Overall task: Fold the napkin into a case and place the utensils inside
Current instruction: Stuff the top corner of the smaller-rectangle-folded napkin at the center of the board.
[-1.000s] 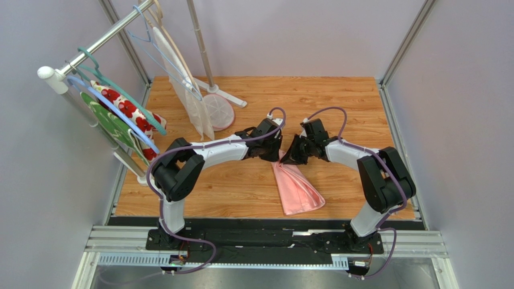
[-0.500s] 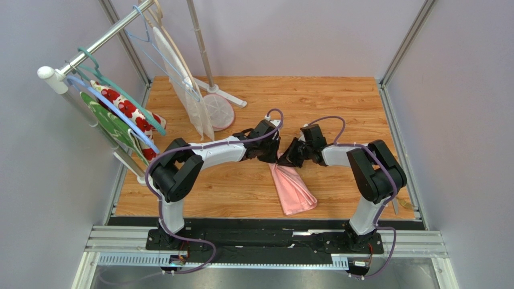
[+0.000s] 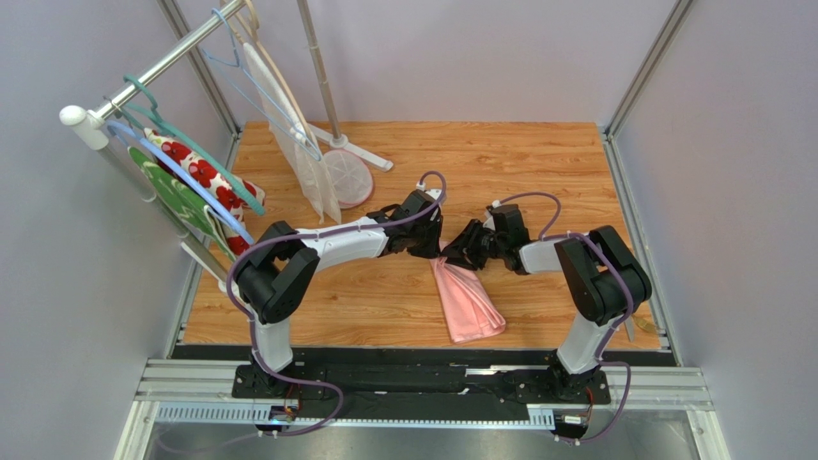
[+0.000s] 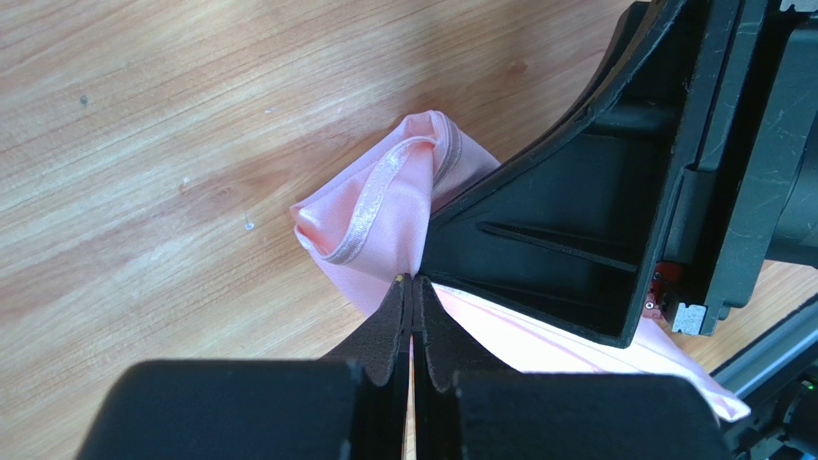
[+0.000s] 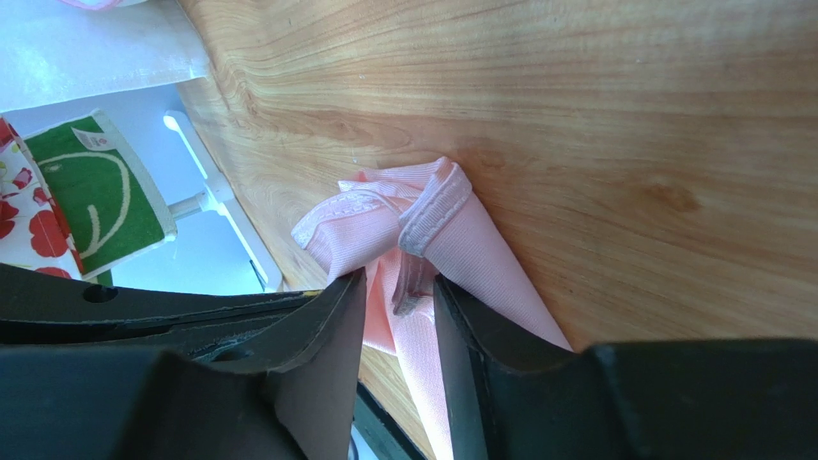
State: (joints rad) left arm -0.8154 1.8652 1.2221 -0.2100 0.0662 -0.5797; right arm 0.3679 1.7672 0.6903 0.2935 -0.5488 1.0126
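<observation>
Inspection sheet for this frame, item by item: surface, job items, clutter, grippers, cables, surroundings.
Surface: wooden table, no spills seen.
Job's things: napkin folded narrow, far end bunched between both grippers; utensils not made out.
Clutter: white mesh pieces at far left.
Grippers: left gripper shut on napkin; right gripper open, hem between its jaws.
Cables: purple cables looped over both wrists.
Surroundings: rack with hangers, green cloth, flowered cloth.

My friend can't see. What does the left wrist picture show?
The left gripper, shut, pinches a bunched corner of the pink napkin, which lies on a wooden table. The black right gripper fills the right side, close against the cloth.
</observation>
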